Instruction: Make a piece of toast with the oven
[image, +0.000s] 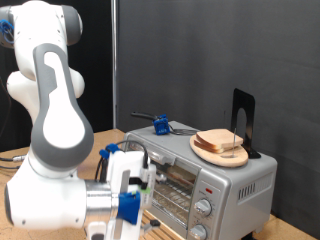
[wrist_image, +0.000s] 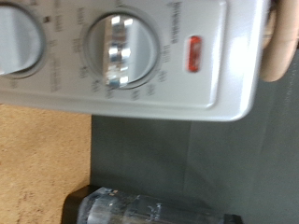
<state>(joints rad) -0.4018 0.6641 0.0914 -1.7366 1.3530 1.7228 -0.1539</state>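
The silver-grey oven (image: 215, 175) stands at the exterior view's lower right, its glass door (image: 178, 190) facing the arm. Bread slices (image: 222, 141) lie stacked on a round wooden plate (image: 224, 156) on top of the oven. My gripper (image: 130, 196), with a blue piece on its body, is low in front of the oven's door, close to it, with nothing seen held. The wrist view shows the oven's control panel close up: a round knob (wrist_image: 117, 51), a second knob (wrist_image: 14, 37) and a red indicator light (wrist_image: 193, 54). The plate's edge (wrist_image: 277, 42) shows at the frame's side.
A black upright bracket (image: 243, 120) stands on the oven behind the plate. A blue and black clamp-like object (image: 159, 125) lies on the oven's top. The oven rests on a wooden table (wrist_image: 42, 149) with a dark backdrop behind it. The robot's white arm fills the exterior view's left.
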